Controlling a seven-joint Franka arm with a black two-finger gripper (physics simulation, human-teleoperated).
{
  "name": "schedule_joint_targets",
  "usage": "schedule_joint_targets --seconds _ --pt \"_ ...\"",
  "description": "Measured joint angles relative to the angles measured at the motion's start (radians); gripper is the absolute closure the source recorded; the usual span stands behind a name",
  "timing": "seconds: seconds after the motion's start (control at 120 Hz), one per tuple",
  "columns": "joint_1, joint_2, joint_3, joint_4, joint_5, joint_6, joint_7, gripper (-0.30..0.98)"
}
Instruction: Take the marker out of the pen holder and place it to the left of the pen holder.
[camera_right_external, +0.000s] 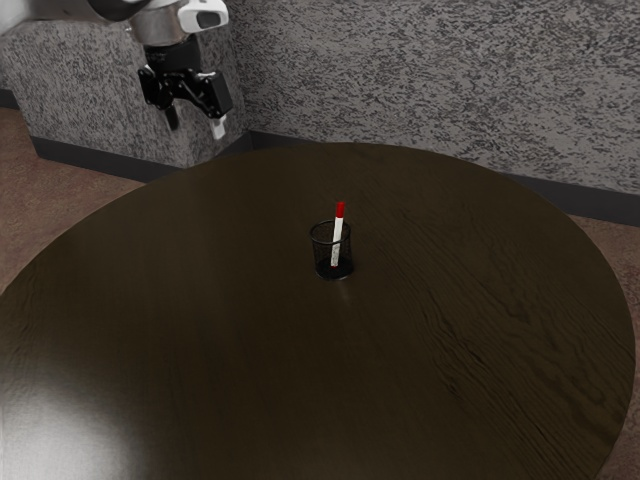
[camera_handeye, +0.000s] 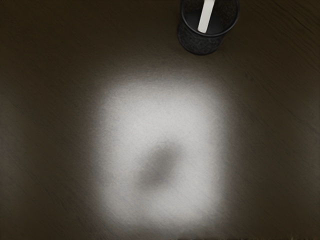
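Marker (camera_right_external: 338, 228) in holder (camera_right_external: 320, 257), red top (camera_right_external: 340, 210), exterior view

No readable text — none anywhere.

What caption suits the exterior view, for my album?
Red-capped marker in a pen holder on a dark table.

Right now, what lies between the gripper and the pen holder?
In the exterior view, nothing lies between the gripper and the pen holder: that stretch of tabletop is bare.
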Motion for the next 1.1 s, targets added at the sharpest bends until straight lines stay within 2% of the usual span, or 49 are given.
schedule_joint_targets --seconds 0.15,0.233,0.433,0.558,0.667,1.1 --pt "0.000 0.006 0.000 0.006 0.000 -0.005 0.017 0.00" --pt "0.002 0.033 -0.019 0.015 0.011 0.047 0.010 0.00" --pt "-0.015 0.218 -0.042 0.019 0.064 0.373 -0.049 0.00" --pt "-0.035 0.323 -0.075 0.030 0.075 0.600 -0.086 0.00" --pt "-0.073 0.401 -0.090 0.043 0.076 0.725 -0.124 0.00" --pt "-0.072 0.613 -0.055 0.132 0.084 0.907 -0.185 0.00"
